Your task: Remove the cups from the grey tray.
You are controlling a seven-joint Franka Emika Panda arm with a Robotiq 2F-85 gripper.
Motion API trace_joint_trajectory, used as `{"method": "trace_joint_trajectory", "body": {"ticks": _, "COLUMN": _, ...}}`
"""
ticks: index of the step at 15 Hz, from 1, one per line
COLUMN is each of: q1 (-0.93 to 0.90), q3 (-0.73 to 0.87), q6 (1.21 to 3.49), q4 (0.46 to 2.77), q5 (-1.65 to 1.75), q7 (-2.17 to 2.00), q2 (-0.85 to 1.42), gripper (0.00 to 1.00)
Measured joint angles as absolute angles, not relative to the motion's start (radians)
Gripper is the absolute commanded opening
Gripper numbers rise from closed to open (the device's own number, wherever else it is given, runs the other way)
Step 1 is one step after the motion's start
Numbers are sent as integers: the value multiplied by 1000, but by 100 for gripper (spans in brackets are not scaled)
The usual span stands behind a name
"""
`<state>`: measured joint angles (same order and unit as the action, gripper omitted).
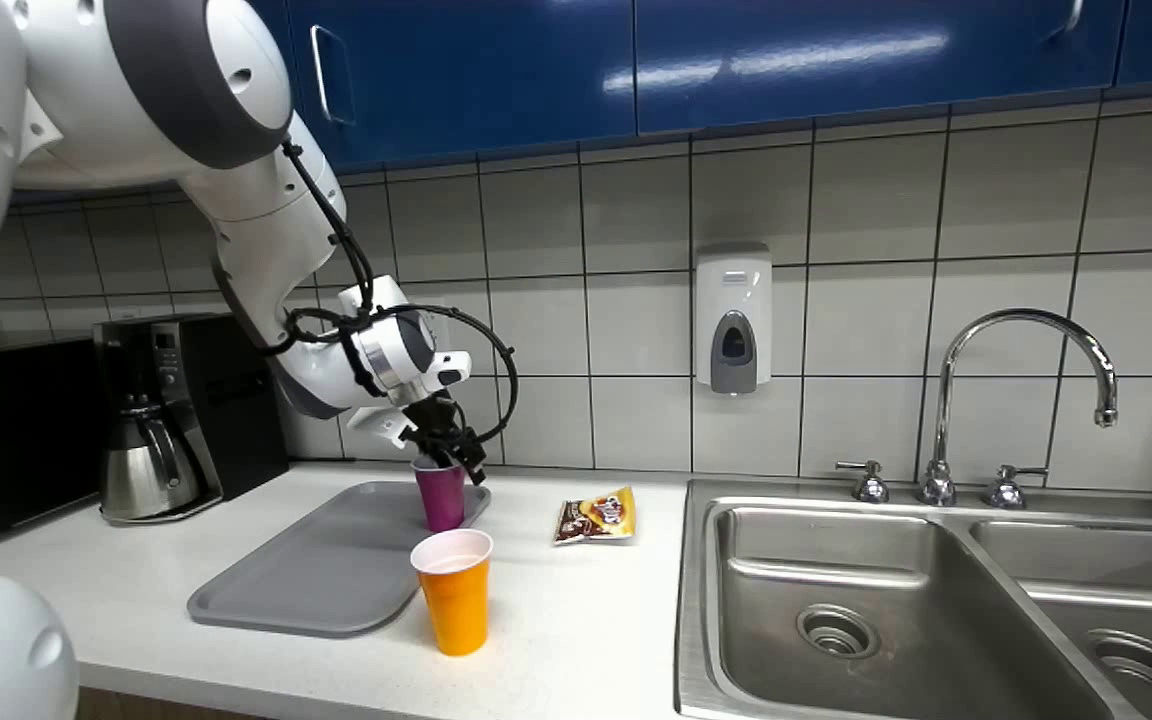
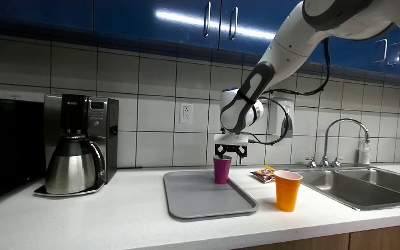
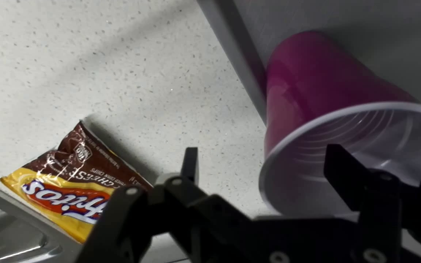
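The magenta-purple cup (image 1: 443,498) stands upright on the grey tray (image 1: 306,570), near its back edge on the sink side; it shows in another exterior view too (image 2: 221,171), with the tray (image 2: 207,199). My gripper (image 2: 231,159) is open over the cup's rim. In the wrist view, one finger of the gripper (image 3: 263,157) is over or inside the mouth of the purple cup (image 3: 305,73), and the other finger is outside it, with the rim between them. The orange cup (image 1: 456,600) stands upright on the counter beside the tray, also seen here (image 2: 286,192).
A chip bag (image 1: 596,516) lies on the counter behind the orange cup, between tray and sink; it is close to my outer finger in the wrist view (image 3: 71,190). The steel sink (image 1: 836,580) is beyond it. A coffee maker with pot (image 2: 75,163) stands across the tray. Tiled wall behind.
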<state>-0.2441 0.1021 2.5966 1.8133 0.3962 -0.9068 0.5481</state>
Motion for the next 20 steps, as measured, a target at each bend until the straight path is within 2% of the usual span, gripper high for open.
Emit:
{"method": "trace_joint_trajectory", "body": {"ticks": 6, "q1": -245, "q3": 109, "q6": 2596, "q4": 1811, "q5": 350, "q7": -907, "q2": 555, "gripper": 11}}
{"method": "trace_joint_trajectory", "body": {"ticks": 8, "q1": -245, "q3": 114, "q6": 2596, "q4": 1811, "q5": 346, "q7": -907, "q2": 555, "gripper": 0}}
{"method": "trace_joint_trajectory", "body": {"ticks": 20, "q1": -246, "q3": 122, "q6": 2597, "q4": 1824, "q5": 331, "q7": -907, "q2": 512, "gripper": 1}}
